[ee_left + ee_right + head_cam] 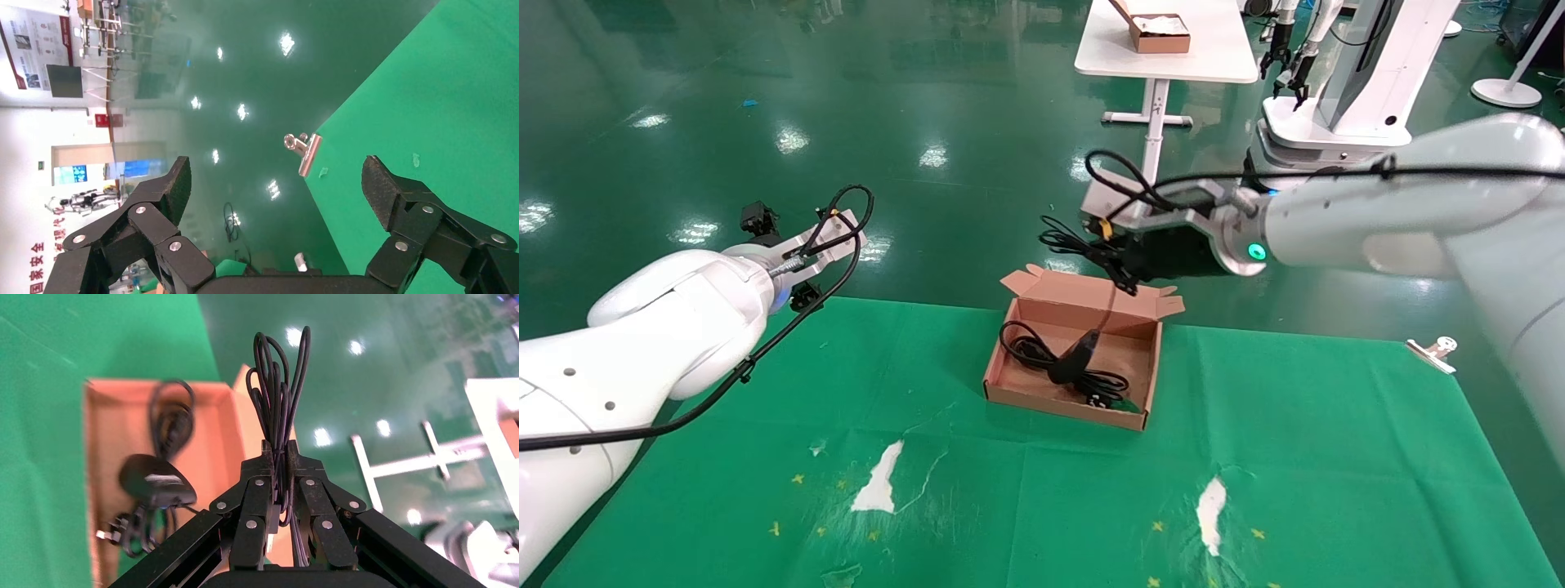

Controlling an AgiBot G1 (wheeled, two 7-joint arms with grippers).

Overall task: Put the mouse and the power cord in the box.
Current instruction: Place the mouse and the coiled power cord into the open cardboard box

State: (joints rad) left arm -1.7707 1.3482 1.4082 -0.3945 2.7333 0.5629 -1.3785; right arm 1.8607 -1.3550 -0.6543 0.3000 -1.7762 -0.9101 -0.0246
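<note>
The box [1128, 359] stands open on the green cloth at mid-table. The power cord [1027, 349] lies coiled inside it, its plug [113, 534] toward the near wall. My right gripper [1125, 278] hovers over the box's far flap, shut on the mouse's bundled thin cable [278, 373]. From that cable the mouse [1075, 358] hangs tilted inside the box, low over the power cord; in the right wrist view the mouse [156, 478] shows above the box floor [110, 435]. My left gripper [278, 177] is open and empty, off the table's far left corner.
A metal binder clip [1434, 351] holds the cloth at the right far edge, and another clip [303, 152] shows in the left wrist view. White worn patches [878, 482] mark the near cloth. A white table [1164, 61] and another robot [1344, 73] stand beyond.
</note>
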